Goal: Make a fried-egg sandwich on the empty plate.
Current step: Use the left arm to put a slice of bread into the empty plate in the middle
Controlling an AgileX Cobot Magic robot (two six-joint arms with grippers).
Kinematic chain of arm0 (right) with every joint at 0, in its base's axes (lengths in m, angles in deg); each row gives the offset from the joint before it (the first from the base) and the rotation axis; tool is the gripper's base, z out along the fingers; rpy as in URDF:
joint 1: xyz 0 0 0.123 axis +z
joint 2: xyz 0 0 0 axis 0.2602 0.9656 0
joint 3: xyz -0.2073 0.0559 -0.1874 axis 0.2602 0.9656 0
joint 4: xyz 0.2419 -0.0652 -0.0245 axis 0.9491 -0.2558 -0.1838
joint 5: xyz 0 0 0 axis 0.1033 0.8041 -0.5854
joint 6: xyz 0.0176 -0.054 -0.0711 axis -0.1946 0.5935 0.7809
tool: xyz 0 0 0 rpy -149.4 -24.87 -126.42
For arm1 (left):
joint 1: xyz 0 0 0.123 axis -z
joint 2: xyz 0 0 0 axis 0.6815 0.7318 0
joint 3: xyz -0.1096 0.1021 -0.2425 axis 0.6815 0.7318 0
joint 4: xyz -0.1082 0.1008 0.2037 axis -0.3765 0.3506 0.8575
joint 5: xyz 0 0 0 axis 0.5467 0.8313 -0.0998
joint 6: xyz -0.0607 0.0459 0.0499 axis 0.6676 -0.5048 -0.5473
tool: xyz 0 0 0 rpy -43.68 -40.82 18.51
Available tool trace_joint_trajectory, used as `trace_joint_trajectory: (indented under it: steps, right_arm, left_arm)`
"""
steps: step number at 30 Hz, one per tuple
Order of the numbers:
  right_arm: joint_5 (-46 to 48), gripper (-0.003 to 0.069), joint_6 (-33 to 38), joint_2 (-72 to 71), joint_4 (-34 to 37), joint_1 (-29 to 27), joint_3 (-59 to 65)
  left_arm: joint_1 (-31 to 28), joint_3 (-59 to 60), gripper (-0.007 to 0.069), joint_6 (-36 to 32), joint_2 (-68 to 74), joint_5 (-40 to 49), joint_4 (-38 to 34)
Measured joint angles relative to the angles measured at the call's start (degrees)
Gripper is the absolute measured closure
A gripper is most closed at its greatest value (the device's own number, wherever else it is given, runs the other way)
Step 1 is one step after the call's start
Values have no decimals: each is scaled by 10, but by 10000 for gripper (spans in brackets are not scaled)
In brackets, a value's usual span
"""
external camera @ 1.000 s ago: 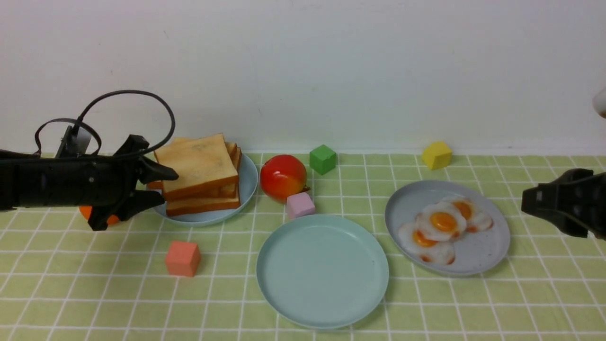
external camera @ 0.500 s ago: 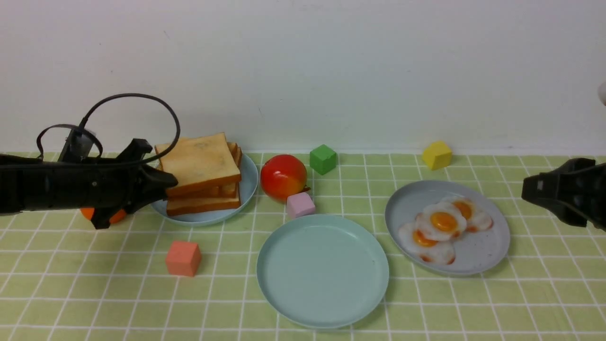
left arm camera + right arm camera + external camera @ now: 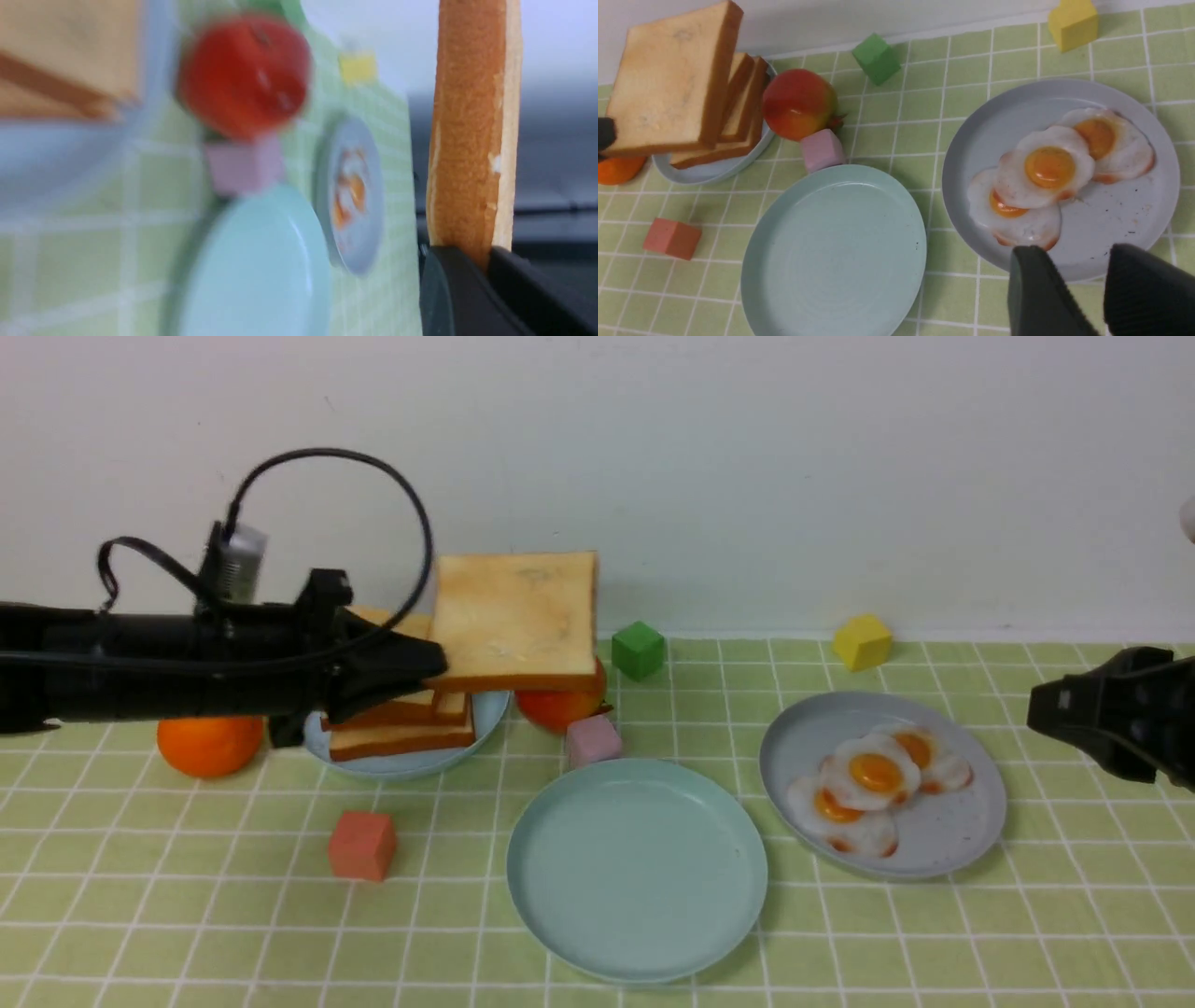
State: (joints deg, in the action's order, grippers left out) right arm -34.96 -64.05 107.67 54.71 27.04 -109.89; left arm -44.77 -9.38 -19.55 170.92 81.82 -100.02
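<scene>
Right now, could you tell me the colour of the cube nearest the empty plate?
The cube is pale pink, clearest in the right wrist view.

A plain white wall (image 3: 747, 476) is standing along the far side. A pale green cloth with white grid lines (image 3: 187, 933) is covering the near surface.

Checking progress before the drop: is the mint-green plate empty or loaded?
Empty: the mint-green plate shows only bare surface; the left gripper holds the toast slice aloft.

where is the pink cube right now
Front view, just left of centre: the pink cube sits between the red fruit and the far rim of the mint plate.
</scene>
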Motion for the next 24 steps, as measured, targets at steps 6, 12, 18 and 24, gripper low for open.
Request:
trace_joint_trajectory:
  steps: [6, 12, 18, 24]
  right_arm:
    - [0, 417, 0, 1, -8, 0, 0]
    - [-1, 417, 0, 2, -19, 0, 0]
    - [-3, 414, -1, 2, -20, 0, 0]
    - [-16, 350, -30, 9, -18, 0, -6]
  left_arm:
    - [94, 73, 586, -2, -3, -47, -23]
    - [138, 118, 586, 6, -3, -151, -55]
    - [173, 121, 520, 48, -2, -194, -49]
    - [176, 121, 274, 85, -2, -195, -7]
